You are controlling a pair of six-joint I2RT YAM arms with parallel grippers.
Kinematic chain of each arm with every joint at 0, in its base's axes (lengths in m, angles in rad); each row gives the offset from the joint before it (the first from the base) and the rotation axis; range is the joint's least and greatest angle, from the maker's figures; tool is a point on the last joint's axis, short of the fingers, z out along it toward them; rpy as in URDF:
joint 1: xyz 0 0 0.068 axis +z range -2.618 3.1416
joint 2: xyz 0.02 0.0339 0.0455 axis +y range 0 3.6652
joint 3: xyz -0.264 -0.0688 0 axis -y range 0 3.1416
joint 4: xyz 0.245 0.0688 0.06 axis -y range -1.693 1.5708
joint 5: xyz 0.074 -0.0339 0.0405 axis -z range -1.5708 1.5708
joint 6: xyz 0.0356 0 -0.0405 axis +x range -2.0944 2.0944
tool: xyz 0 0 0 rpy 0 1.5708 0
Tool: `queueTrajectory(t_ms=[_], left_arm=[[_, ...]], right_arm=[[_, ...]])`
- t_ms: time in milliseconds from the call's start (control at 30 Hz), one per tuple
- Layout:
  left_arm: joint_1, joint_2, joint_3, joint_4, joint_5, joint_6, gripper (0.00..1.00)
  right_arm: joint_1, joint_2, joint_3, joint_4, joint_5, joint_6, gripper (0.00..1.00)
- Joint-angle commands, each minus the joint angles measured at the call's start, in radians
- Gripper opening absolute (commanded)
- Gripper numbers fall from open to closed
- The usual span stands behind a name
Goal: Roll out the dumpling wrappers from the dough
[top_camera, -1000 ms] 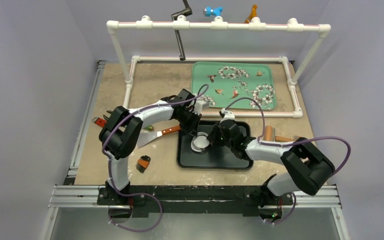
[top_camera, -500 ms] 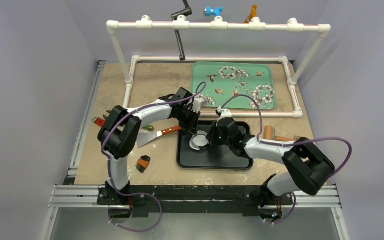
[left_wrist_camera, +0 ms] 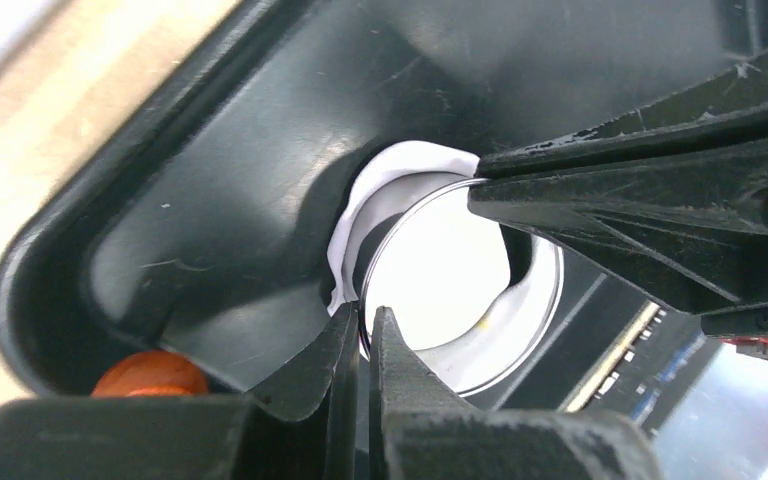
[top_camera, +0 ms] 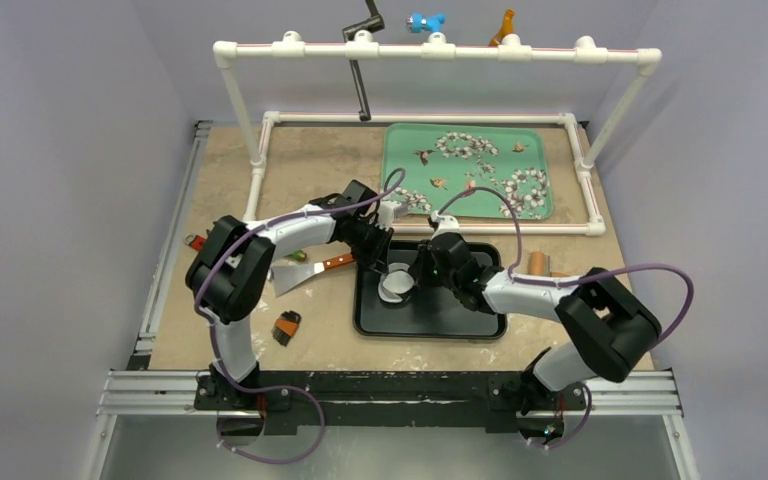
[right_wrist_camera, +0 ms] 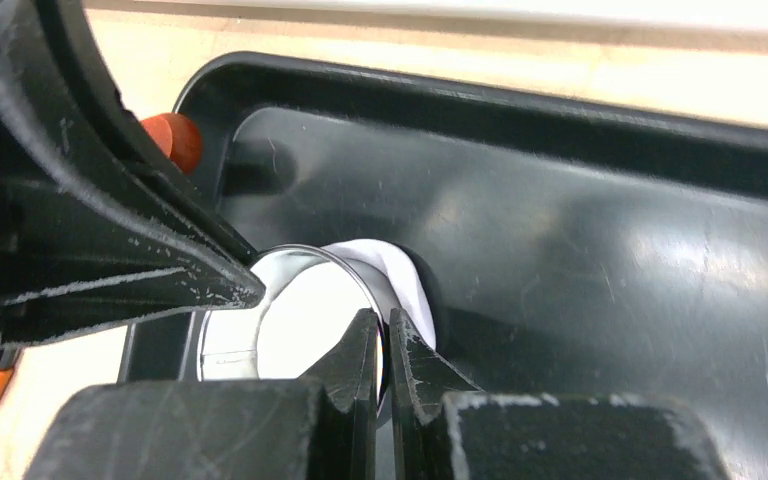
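TWO GRIPPERS, ONE CUTTER: At the middle of the overhead frame, the left gripper [left_wrist_camera: 365, 335] and right gripper [right_wrist_camera: 384, 338] each pinch the thin metal wall of the ring [left_wrist_camera: 457, 290] from opposite sides, jaws drawn almost together on the rim. The ring stands in the upper left of the black tray [top_camera: 460, 315], set down on white dough [left_wrist_camera: 400, 165]. The dough's ragged edge curls out past the rim at the upper left of the left wrist frame. The white round inside the ring is, by the look of it, the wrapper [right_wrist_camera: 295, 320] being cut, lying within the ring on the tray floor. Holding both sides likely keeps the cutter level so it can be pressed or twisted evenly. Whether the cut goes clean through cannot be told. The next move would seem to call for lifting the ring straight up without dragging the disc.
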Motion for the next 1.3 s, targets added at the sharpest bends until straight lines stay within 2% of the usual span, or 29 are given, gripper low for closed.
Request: queueTrajectory(t_ms=[0,100,200,333,467,567,633,767,900,1000,1133,1267], left_arm=[[-0.031,-0.066,-0.096,-0.07,-0.118,0.073,0.0],[-0.036,-0.065,-0.065,-0.09,-0.095,0.079,0.0],[-0.029,-0.038,-0.03,-0.085,-0.102,0.088,0.0],[0.0,0.009,0.063,-0.075,-0.165,0.105,0.0],[0.007,0.039,0.115,-0.105,-0.133,0.097,0.0],[0.008,0.029,0.066,-0.108,-0.109,0.091,0.0],[0.007,0.008,0.014,-0.114,-0.1,0.092,0.0],[0.006,-0.051,-0.076,-0.099,-0.057,0.073,0.0],[0.007,-0.044,-0.062,-0.102,-0.064,0.077,0.0],[0.007,-0.009,0.014,-0.108,-0.071,0.081,0.0],[0.007,0.028,0.125,-0.082,-0.147,0.096,0.0],[0.0,0.037,0.144,-0.077,-0.173,0.108,0.0]], right_arm=[[-0.08,0.108,0.082,-0.042,0.089,-0.147,0.0],[-0.078,0.146,0.099,-0.078,0.085,-0.143,0.0],[-0.061,0.079,-0.001,-0.05,0.085,-0.091,0.0],[0.059,-0.045,-0.097,-0.087,0.15,0.021,0.0],[0.113,-0.062,-0.144,-0.036,0.101,0.112,0.0],[0.104,-0.039,-0.106,-0.073,0.155,0.094,0.0],[0.075,-0.032,-0.074,-0.038,0.176,0.036,0.0],[-0.024,0.037,0.011,0.013,0.107,-0.038,0.0],[-0.049,0.083,0.043,-0.019,0.096,-0.065,0.0],[0.014,0.041,-0.01,-0.072,0.138,-0.004,0.0],[0.14,-0.031,-0.074,-0.141,0.176,0.134,0.0],[0.155,-0.071,-0.111,-0.147,0.189,0.179,0.0]])
